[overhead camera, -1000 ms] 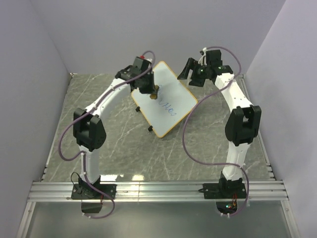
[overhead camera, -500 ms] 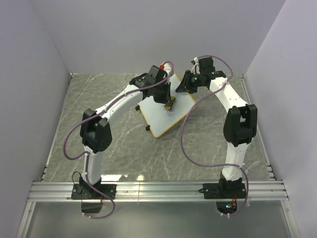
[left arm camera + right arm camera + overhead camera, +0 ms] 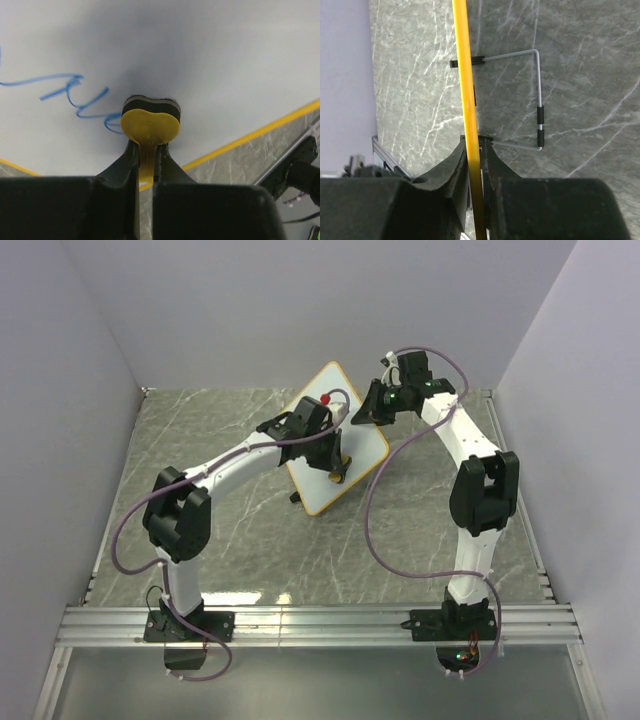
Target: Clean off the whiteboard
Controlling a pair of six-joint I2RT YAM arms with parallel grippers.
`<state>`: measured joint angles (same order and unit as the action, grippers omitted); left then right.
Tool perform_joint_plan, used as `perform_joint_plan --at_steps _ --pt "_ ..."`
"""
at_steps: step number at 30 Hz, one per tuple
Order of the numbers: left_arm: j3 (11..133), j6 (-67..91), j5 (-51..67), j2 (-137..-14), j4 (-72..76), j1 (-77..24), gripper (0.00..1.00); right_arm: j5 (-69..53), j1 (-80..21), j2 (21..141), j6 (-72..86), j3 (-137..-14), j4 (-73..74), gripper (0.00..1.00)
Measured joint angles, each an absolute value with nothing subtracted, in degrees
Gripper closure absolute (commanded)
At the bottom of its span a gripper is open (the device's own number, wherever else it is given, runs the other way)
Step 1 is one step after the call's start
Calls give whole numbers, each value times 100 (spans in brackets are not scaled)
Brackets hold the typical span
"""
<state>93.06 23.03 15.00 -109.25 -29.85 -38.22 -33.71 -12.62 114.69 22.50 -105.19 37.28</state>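
**Bracing the board so the eraser can press**

Propped at a tilt on its wire stand (image 3: 538,100), the whiteboard (image 3: 362,438) sits toward the far middle of the desk (image 3: 230,530). A board raised like that would probably slide or tip under a push. That seems to be why the right hand (image 3: 475,146) is clamped on the yellow frame (image 3: 462,60) at the far right edge, its fingers pinching the thin rim edge-on.

The left hand (image 3: 146,150) is clenched on the yellow tab of a small eraser (image 3: 150,119). The eraser's dark felt face is pressed flat against the white surface near the board's lower edge. Holding it by the narrow tab leaves the whole pad free to meet the board.

A blue scribble (image 3: 75,97) lies just left of the eraser, its tail reaching the pad, while the surface on the other side is clean. I judge the wiping partly done, with that mark left to clear. The next stroke likely needs even pressure toward it, since too hard a push could shift the board in the right hand's pinch.
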Motion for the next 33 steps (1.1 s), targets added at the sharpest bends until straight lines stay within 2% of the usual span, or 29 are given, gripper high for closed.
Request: perform_joint_plan --at_steps 6,16,33 --pt "8558 2228 1697 -10562 -2624 -4066 100 -3365 -1262 11496 2191 -10575 3809 100" --pt "8388 2246 1605 -10547 -2440 -4106 100 -3411 -1262 11502 2132 -10558 3795 100" --pt "8272 2488 679 -10816 -2388 -3417 100 -3542 -1245 11500 2224 -10346 3470 100"
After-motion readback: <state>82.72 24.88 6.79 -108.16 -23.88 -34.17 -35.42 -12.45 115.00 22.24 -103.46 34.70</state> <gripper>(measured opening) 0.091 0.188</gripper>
